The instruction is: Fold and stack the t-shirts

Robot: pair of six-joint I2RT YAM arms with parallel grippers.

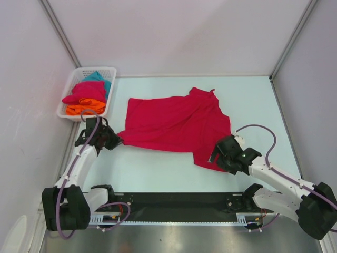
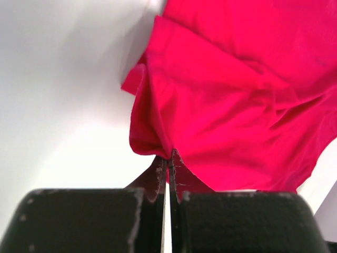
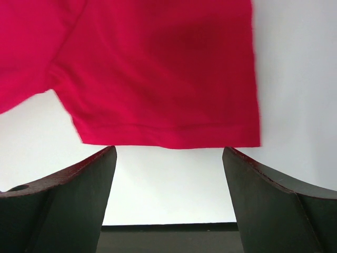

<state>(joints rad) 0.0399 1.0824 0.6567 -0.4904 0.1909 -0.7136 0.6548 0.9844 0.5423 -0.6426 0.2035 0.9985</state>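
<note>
My left end effector (image 2: 169, 158) is clenching the corner of the crimson t-shirt (image 1: 174, 124). My right end effector (image 3: 168, 163) is gaping, with the hem lying just ahead of its tips. I am judging it should bite that hem squarely before both lift together.

Robotics lab test cell: bare white panels (image 1: 179, 37) on metal posts (image 1: 59, 29) wall in a pale table (image 1: 158, 168), while the cabled left arm (image 1: 79, 163) and right arm (image 1: 279, 176) stand bolted to a black rail (image 1: 179, 200) along the bottom edge of the frame.
</note>
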